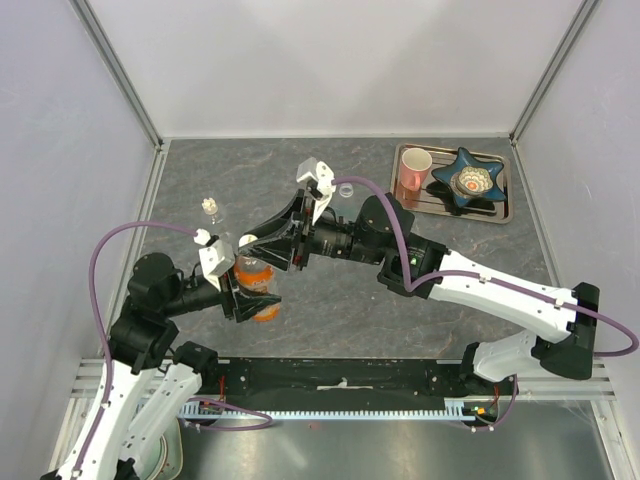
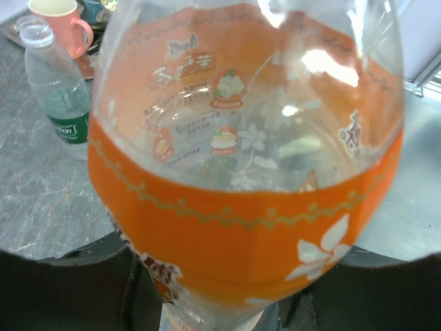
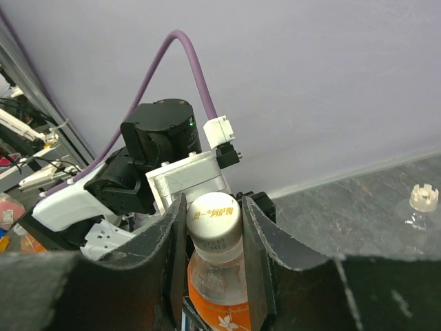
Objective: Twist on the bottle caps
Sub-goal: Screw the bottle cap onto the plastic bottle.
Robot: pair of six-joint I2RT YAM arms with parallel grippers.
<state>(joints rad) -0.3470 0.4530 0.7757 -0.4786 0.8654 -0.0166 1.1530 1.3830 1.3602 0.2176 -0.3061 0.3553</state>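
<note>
The orange-label bottle (image 1: 262,280) (image 2: 241,207) is held off the table, leaning, with my left gripper (image 1: 240,290) shut around its body. Its white bottle cap (image 3: 215,215) sits on the neck. My right gripper (image 3: 215,222) is shut on that cap, with a dark finger (image 3: 162,241) pressed against each side. The clear bottle with the green label (image 2: 58,89) (image 1: 346,188) stands uncapped on the table near the tray. A tiny clear bottle (image 1: 210,208) (image 3: 422,203) with a white ridged top stands at the left.
A metal tray (image 1: 505,205) at the back right carries a pink mug (image 1: 413,165) (image 2: 58,24) and a blue star-shaped dish (image 1: 468,180). Pale walls close in the table on three sides. Only my right arm crosses the middle of the table.
</note>
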